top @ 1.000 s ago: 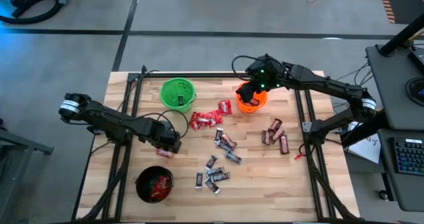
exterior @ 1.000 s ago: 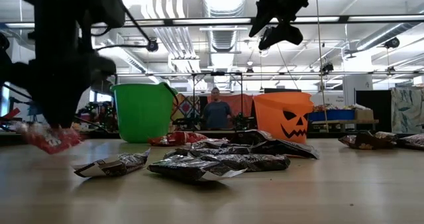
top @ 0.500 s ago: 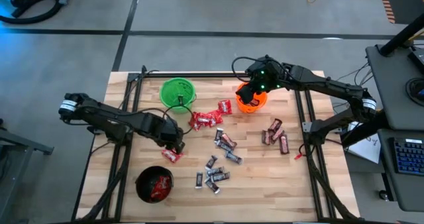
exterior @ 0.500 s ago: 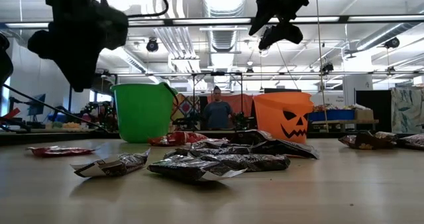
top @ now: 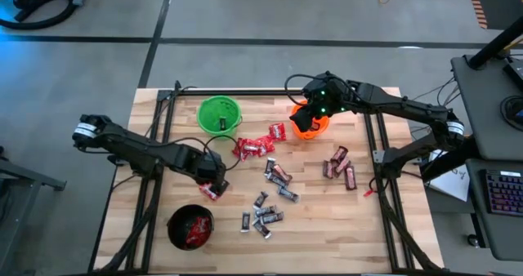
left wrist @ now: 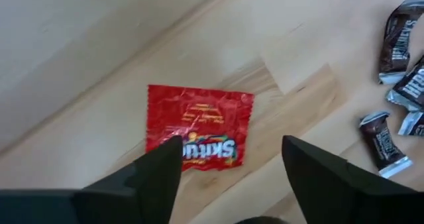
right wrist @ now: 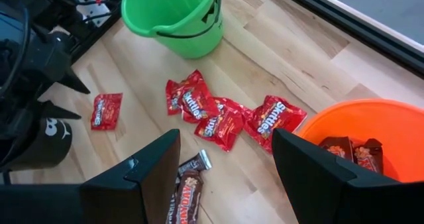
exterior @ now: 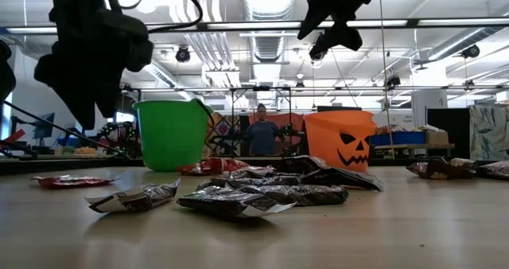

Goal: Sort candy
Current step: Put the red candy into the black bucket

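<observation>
Directly beneath the left gripper [left wrist: 225, 174] lies 1 flat bright red squarish candy packet [left wrist: 197, 126] with white lettering, flat on the pale wooden table [left wrist: 79, 45], untouched by either finger. That claw is spread wide and empty, its 2 dark fingers [left wrist: 159, 171] framing the packet from above. From overhead, this packet [top: 209, 191] sits just beside the round black plastic bucket [top: 189, 228], which already holds red wrappers, and the left gripper [top: 214, 175] hangs over the packet on the side away from that bucket.

Farther from the black bucket, a cluster of red packets [top: 255, 147] lies between the round green plastic bucket [top: 219, 115] and the round orange plastic pumpkin-faced bucket [top: 310, 122]. Small black-silver bars [top: 263, 216] are scattered near the black bucket toward the table's middle, with more of them [top: 279, 178] a little beyond. Dark brown-red bars [top: 339, 163] lie well apart from the black bucket, near the table's right side.

Over the orange bucket hangs the right gripper [top: 309, 111], its fingers [right wrist: 159, 177] spread apart and holding nothing; brown-red bars [right wrist: 348, 151] rest inside the orange bucket [right wrist: 371, 121] below it.

Beyond the table, a person [exterior: 258, 134] stands in the room, seen between the green and orange buckets.
</observation>
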Available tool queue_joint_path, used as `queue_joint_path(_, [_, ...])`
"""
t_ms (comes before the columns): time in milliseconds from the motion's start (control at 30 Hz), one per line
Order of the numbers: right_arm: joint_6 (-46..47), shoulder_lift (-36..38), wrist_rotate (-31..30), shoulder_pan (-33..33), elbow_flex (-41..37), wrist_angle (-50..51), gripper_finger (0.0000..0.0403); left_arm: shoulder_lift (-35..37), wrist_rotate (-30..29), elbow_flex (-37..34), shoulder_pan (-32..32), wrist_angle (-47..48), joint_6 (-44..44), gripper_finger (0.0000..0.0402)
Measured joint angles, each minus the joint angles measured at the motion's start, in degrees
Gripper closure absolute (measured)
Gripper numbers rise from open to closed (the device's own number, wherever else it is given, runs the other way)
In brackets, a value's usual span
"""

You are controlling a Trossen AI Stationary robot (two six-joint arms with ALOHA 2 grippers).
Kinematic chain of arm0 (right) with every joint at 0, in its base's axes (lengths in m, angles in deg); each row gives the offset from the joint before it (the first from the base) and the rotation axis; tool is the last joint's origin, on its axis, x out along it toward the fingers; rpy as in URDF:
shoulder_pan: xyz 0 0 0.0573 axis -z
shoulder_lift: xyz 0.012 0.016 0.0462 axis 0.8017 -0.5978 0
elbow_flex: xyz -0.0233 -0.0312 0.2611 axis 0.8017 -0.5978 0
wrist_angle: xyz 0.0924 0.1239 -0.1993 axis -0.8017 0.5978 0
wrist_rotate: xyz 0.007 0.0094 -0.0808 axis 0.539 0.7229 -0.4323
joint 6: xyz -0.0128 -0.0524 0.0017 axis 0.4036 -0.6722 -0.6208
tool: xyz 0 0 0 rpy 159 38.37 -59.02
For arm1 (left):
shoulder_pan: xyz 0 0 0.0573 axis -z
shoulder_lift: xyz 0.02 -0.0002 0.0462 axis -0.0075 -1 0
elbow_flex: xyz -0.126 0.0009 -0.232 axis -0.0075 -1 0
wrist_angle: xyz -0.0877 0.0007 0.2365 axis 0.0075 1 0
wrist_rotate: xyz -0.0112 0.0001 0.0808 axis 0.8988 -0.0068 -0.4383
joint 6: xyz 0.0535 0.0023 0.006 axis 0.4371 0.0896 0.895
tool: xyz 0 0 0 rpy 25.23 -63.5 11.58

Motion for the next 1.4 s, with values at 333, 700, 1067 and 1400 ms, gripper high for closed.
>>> queue_joint_path(333, [0.01, -0.01, -0.07, 0.04, 0.0, -0.22, 0.0172, -3.82, 0.0, -5.52, 0.48, -7.14, 0.54, 0.0157])
queue_joint_path(700, [0.0, 0.0, -0.13, 0.04, 0.0, -0.2, 0.0172, -11.03, 0.17, -6.27, 0.48, -10.84, 1.13, 0.016])
queue_joint_path(1067, [0.02, 0.01, -0.09, 0.02, 0.0, -0.15, 0.0172, -13.57, -1.07, -6.17, 0.75, -10.68, 1.8, 0.0224])
queue_joint_path(1400, [0.02, -0.01, 0.04, -1.12, 0.0, -0.09, 0.0172, -11.84, -1.36, -6.31, 0.74, -11.07, 1.79, 0.0338])
